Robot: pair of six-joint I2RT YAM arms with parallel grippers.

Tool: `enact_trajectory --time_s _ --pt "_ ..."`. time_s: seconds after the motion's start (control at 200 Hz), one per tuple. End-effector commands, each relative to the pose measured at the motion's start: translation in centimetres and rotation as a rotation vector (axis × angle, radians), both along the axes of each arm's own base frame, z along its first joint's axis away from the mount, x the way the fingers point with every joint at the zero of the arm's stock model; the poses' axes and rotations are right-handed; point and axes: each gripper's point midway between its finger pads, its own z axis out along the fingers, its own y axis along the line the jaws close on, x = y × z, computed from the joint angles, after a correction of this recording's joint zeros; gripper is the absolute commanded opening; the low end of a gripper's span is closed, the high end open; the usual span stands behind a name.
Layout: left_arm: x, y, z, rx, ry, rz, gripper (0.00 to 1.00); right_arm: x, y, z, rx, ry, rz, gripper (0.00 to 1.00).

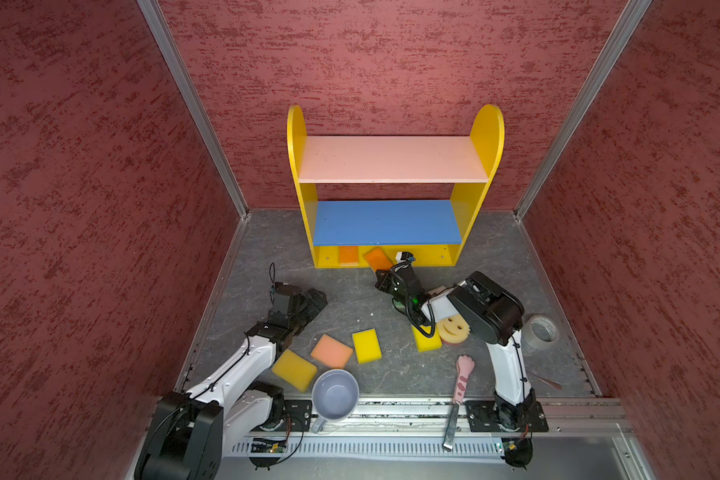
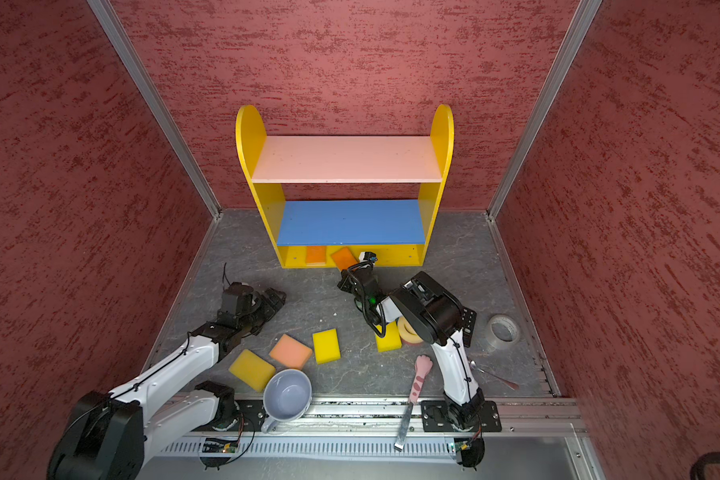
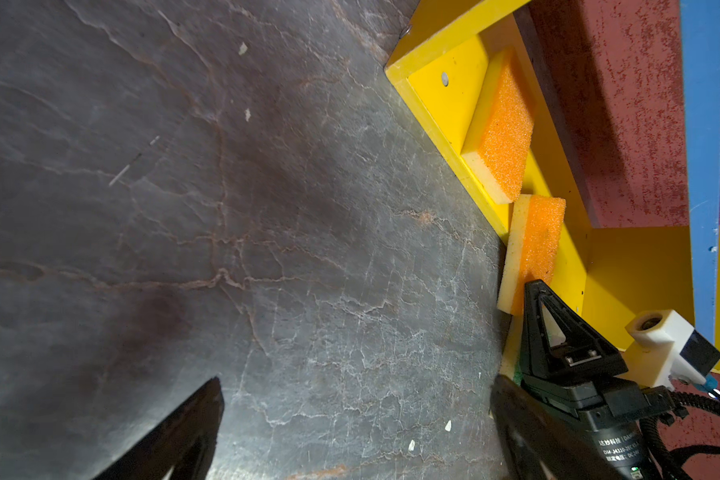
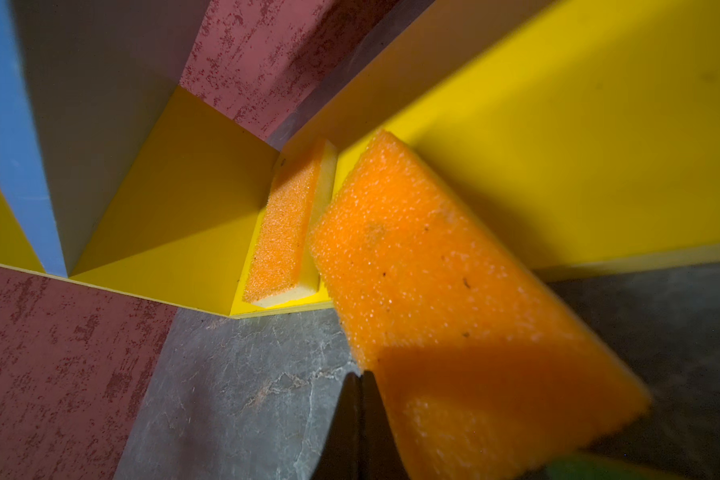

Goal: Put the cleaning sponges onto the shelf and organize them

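Right gripper (image 4: 360,399): jaws together, empty, beside the near end of an orange sponge (image 4: 454,299). The sponge is tilted. Its far end is over the yellow bottom board (image 1: 429,259) of the shelf (image 1: 487,137), and its near end hangs out past the front edge, above the floor (image 1: 350,299). It is not lying flat yet.

Just beside it, toward the left side panel, a second orange sponge (image 1: 348,254) lies flat on the same board. The two come very close at one corner; I cannot tell whether they touch.

Left gripper (image 1: 319,300): jaws wide apart, nothing between them, low over bare floor and well apart from the shelf.

Tally, as far as I can see:
- One sponge is shelved and one is at the shelf mouth.
- The pink top board (image 1: 391,160) and blue middle board (image 1: 387,222) are both bare.
- Loose on the floor are a yellow sponge (image 1: 294,369) just beside the mug (image 1: 334,395), a peach sponge (image 1: 331,351), another yellow sponge (image 1: 366,345), a third yellow sponge (image 1: 429,343) partly under my right arm, and the smiley-face sponge (image 1: 454,328) next to it.
- A patch of green shows under my right wrist; it is too hidden to call.

Judgement: early days, with most of the sponges yet to go up. The mug, the cat-paw tool (image 1: 463,376) and the tape roll (image 1: 540,332) are not part of the job.
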Motion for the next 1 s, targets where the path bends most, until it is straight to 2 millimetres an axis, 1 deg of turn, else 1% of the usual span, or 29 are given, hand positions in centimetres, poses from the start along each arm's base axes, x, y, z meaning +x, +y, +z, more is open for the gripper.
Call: enact_trajectory --time_s 0.0,0.085,0.16,0.371,0.456,0.501,0.596,0.671,0.837,0.892,0.992 --pt "0.4 -0.1 0.6 0.004 -0.014 -0.012 1.00 -1.0 -0.9 1.1 0.013 -0.008 0.006 0.00" --pt "0.4 -0.2 0.6 0.000 -0.013 -0.014 0.99 -1.9 -1.7 1.5 0.015 -0.006 -0.002 0.00" --pt "0.4 -0.3 0.5 -0.002 -0.012 -0.015 0.99 -2.8 -2.3 1.4 0.017 0.011 -0.008 0.00" --pt "0.1 -0.7 0.8 0.017 -0.016 -0.031 0.99 -5.3 -4.7 -0.3 -0.022 0.085 -0.054 0.00" --pt "0.0 -0.8 0.9 0.018 -0.018 -0.036 1.00 -5.8 -4.5 -0.6 -0.072 0.097 -0.042 0.00" --pt "-0.1 -0.8 0.9 0.016 -0.020 -0.036 1.00 -5.9 -4.0 -0.5 -0.109 0.095 -0.030 0.00" --pt "0.0 -1.0 1.0 0.015 -0.024 -0.042 0.99 -6.0 -2.7 0.5 -0.150 0.067 -0.003 0.00" --pt "0.0 -1.2 1.3 0.015 -0.033 -0.051 0.98 -5.6 -2.4 1.2 -0.159 0.054 -0.010 0.00" --pt "0.0 -1.6 1.4 0.015 -0.031 -0.068 0.96 -4.1 -3.0 2.2 -0.253 0.027 -0.049 0.00" --pt "0.0 -1.6 1.4 0.015 -0.032 -0.067 0.96 -4.0 -3.5 2.8 -0.262 0.020 -0.062 0.00" --pt "0.0 -1.5 1.4 0.022 -0.034 -0.066 0.97 -4.5 -4.9 3.4 -0.313 0.039 -0.086 0.00"
